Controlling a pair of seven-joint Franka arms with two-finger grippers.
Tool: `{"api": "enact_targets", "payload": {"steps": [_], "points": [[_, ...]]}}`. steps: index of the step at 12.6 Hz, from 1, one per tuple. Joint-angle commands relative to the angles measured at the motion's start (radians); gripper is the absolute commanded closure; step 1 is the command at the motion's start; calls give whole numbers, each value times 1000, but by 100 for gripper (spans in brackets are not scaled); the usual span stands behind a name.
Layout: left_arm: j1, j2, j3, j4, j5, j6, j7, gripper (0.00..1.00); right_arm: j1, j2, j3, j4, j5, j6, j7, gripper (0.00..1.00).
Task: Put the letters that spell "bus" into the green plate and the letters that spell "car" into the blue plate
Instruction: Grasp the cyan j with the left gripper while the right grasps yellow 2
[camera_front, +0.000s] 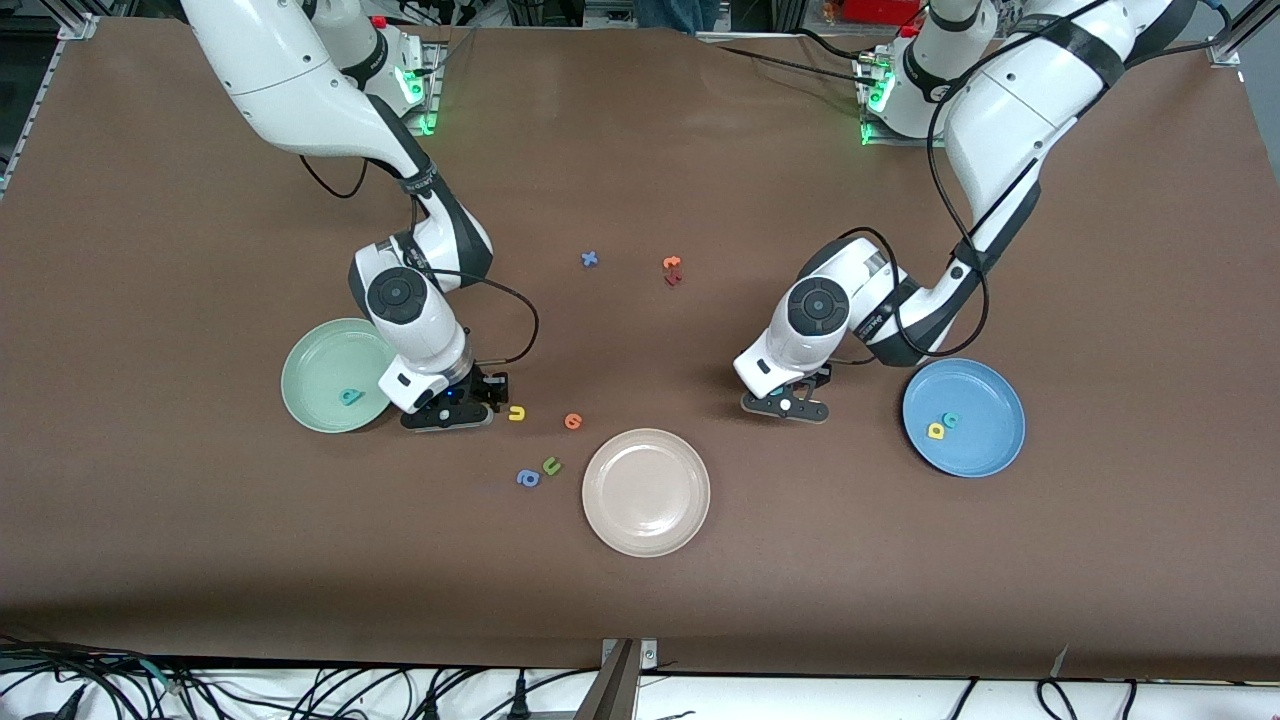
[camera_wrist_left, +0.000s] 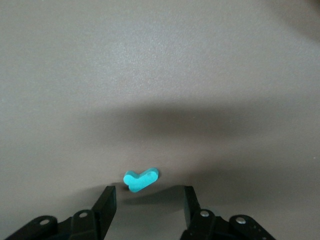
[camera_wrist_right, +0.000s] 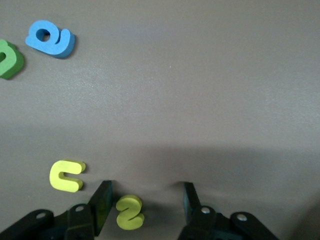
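The teal r (camera_wrist_left: 141, 180) lay flat on the table, between the left gripper's (camera_wrist_left: 149, 200) two fingers but touching neither; the jaws stood partly open around it, gripping nothing. That gripper (camera_front: 787, 405) was down at the table beside the blue plate (camera_front: 990, 450), which held the yellow a (camera_front: 936, 431) and teal c (camera_front: 950, 420). The left arm reached down from its base with the wrist bent over the r.

The yellow s (camera_wrist_right: 130, 212) lay between the right gripper's (camera_wrist_right: 146, 202) fingers, close to one finger, jaws partly open and not closed on it. The yellow u (camera_wrist_right: 66, 175) lay just beside that gripper (camera_front: 470, 405). The right arm was bent low next to the green plate (camera_front: 310, 385), where the teal b (camera_front: 350, 397) rested.

The green u (camera_front: 551, 465) and blue a (camera_front: 528, 478) lay nearer the front camera, near the beige plate (camera_front: 646, 491).
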Motion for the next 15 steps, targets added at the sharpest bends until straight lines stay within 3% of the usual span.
{"api": "enact_targets", "payload": {"steps": [1,7,9,11,15], "points": [[-11,17,9,31,44,7,-22,42,7,-6,9,10,30,-3,1,33],[-11,28,14,29,45,36,-19,56,7,-11,10,2,33,-4,10,35],[-12,31,17,23,45,36,-19,63,7,-11,10,2,33,-4,10,42],[-3,23,17,28,44,28,-9,76,6,-11,10,0,33,-12,10,41],[64,-44,8,52,19,-55,79,78,6,-45,23,-10,33,-107,27,39]]}}
